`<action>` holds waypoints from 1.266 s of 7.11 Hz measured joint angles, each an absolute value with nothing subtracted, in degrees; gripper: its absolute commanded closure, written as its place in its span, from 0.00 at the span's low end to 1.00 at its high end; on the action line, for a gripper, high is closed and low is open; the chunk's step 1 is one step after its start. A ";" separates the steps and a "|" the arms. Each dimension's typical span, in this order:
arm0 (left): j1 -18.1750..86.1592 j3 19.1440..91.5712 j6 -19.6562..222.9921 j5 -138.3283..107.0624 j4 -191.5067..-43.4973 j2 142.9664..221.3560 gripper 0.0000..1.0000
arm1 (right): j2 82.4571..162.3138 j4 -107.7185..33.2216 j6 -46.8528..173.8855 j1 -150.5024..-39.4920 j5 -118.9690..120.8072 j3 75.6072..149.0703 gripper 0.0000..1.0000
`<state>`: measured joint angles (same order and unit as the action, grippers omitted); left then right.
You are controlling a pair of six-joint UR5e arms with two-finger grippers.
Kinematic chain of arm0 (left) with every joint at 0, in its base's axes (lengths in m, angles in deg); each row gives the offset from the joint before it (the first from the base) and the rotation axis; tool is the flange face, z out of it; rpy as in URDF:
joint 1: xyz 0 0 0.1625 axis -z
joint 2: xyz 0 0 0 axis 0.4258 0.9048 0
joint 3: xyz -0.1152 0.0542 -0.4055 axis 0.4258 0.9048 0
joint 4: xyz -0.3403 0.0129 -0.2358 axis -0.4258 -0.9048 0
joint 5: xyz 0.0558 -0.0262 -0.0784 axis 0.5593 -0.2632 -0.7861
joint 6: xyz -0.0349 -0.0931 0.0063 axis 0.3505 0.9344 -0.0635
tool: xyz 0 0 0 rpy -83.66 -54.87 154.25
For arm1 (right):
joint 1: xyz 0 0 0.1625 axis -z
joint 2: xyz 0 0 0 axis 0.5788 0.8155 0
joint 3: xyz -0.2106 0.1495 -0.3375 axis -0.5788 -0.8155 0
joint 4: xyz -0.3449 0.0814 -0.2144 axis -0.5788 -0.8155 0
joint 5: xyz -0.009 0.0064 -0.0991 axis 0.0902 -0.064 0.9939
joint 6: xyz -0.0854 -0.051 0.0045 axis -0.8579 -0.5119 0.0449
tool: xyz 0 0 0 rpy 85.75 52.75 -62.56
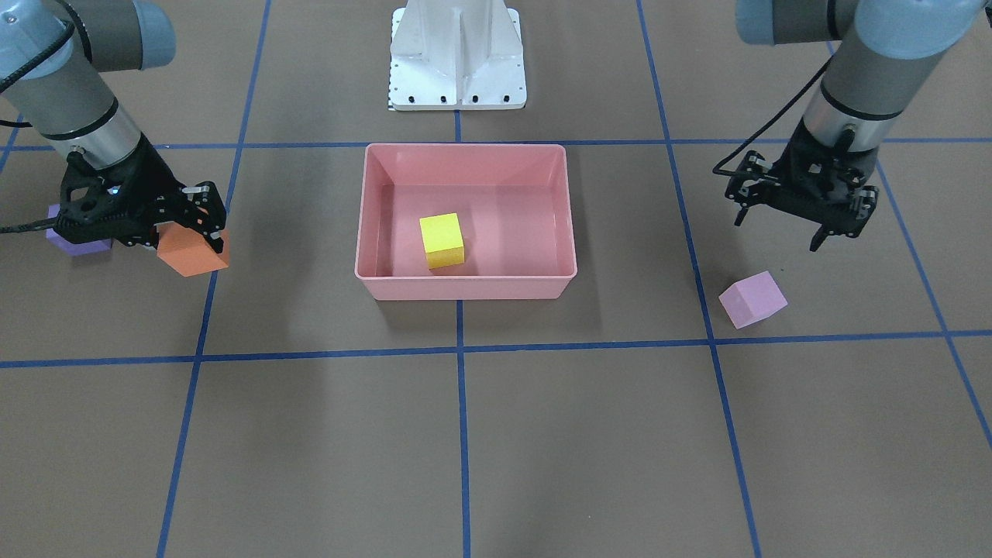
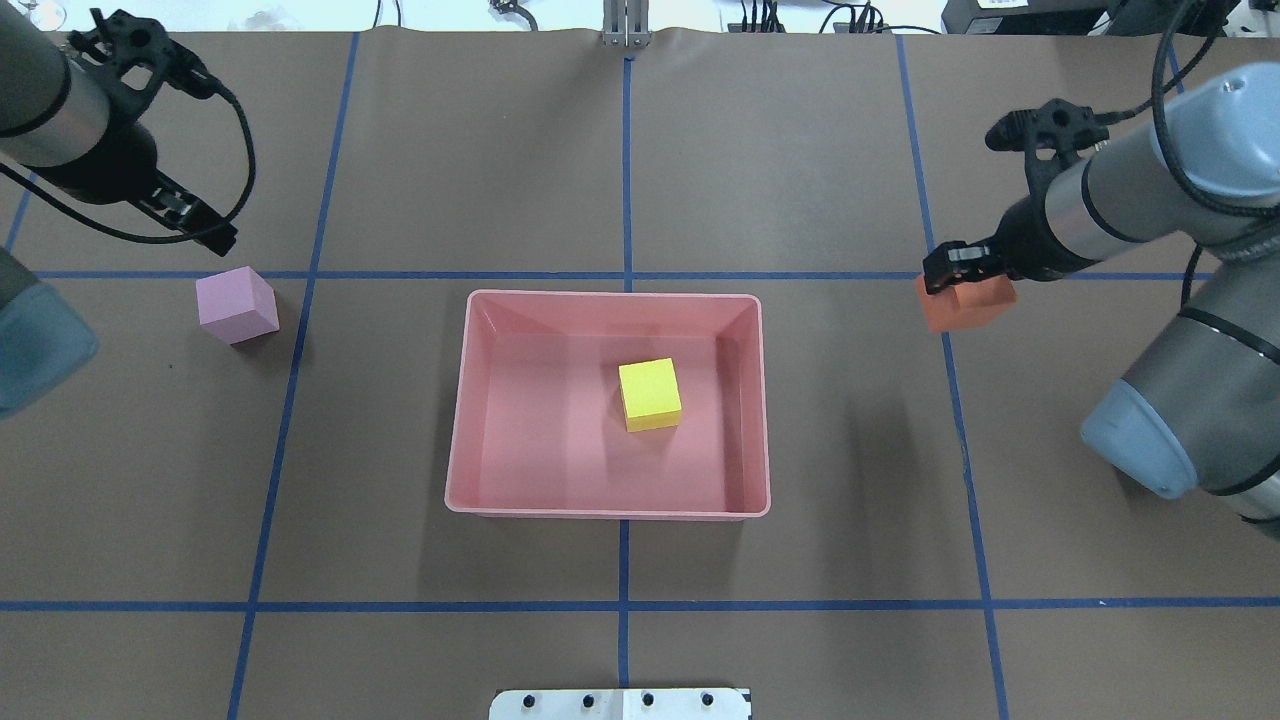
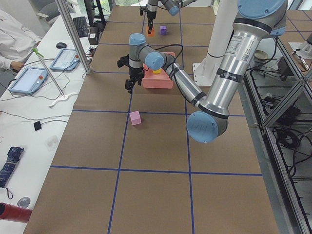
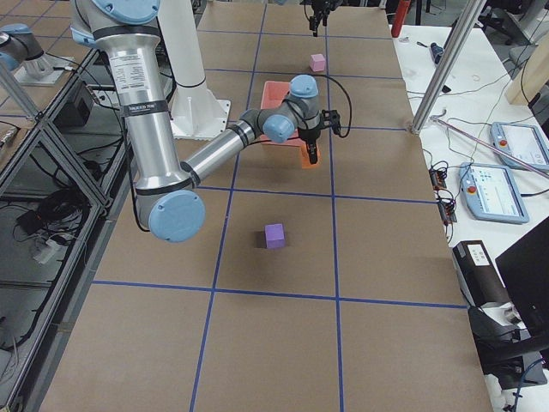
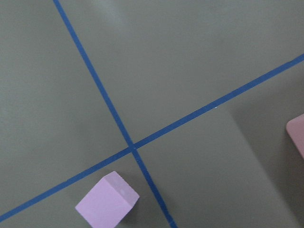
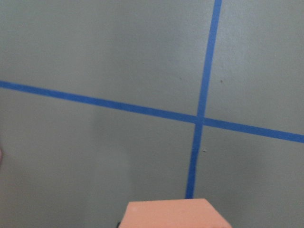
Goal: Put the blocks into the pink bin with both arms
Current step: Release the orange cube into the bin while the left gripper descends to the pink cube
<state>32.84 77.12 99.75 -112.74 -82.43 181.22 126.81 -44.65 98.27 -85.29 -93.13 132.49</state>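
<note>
The pink bin (image 1: 465,288) (image 2: 608,506) stands mid-table with the yellow block (image 1: 442,240) (image 2: 650,393) inside it. My right gripper (image 1: 203,232) (image 2: 950,275) is shut on the orange block (image 1: 190,254) (image 2: 968,305) (image 6: 173,214) and holds it well above the table, to the bin's side. The dark purple block (image 1: 74,240) (image 4: 274,235) lies on the table past that gripper, away from the bin. My left gripper (image 1: 779,232) (image 2: 205,232) is open and empty, above and just beyond the pale pink-lilac block (image 1: 752,298) (image 2: 237,305) (image 5: 107,199).
The white metal base (image 1: 457,54) stands behind the bin. Blue tape lines (image 1: 459,349) grid the brown table. A bin corner (image 5: 297,135) shows at the left wrist view's right edge. Operator desks with tablets lie beside the table in the side views.
</note>
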 measured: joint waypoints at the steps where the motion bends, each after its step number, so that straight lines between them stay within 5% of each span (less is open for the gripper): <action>1: 34.31 75.47 97.78 -114.69 -88.23 177.45 0.00 | 121.88 -50.49 103.54 -84.78 -93.08 134.10 1.00; 5: 35.72 61.77 96.87 -116.33 -111.68 171.80 0.00 | 106.42 -62.43 122.23 -73.24 -82.95 135.01 1.00; 6: 35.75 60.97 96.92 -116.37 -112.63 171.81 0.00 | 103.08 -63.68 125.93 -69.53 -78.97 133.05 0.86; 7: 35.76 60.72 97.09 -116.41 -112.97 171.93 0.00 | 98.68 -64.15 129.31 -66.06 -75.38 128.71 0.44; 9: 35.60 60.74 98.11 -116.44 -113.07 172.52 0.00 | 92.41 -64.27 134.23 -60.57 -69.91 121.71 0.00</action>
<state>35.60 60.74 98.11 -116.44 -113.07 172.52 92.41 -64.27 134.23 -60.57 -69.91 121.71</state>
